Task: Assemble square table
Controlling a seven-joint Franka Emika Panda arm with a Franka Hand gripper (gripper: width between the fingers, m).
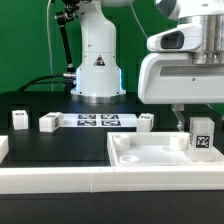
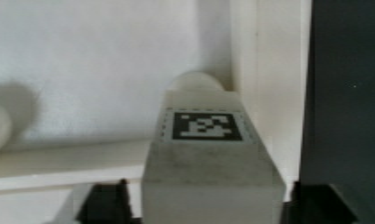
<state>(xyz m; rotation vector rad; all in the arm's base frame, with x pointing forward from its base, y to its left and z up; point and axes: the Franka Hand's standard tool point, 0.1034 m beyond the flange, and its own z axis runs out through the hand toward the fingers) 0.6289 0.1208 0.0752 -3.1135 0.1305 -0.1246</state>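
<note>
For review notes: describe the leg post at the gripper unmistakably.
Start at the large white square plastic tabletop. At its near corner, exterior view's right, a small white tagged leg post stands inside the gripper; other posts sit alone behind.

No words, brand names or numbers are legible. The robot base carries a black triangular sign; its symbol is too small to read. The marker board carries black-and-white square tags. The leg post carries coded tags, one sharp in the wrist view.
</note>
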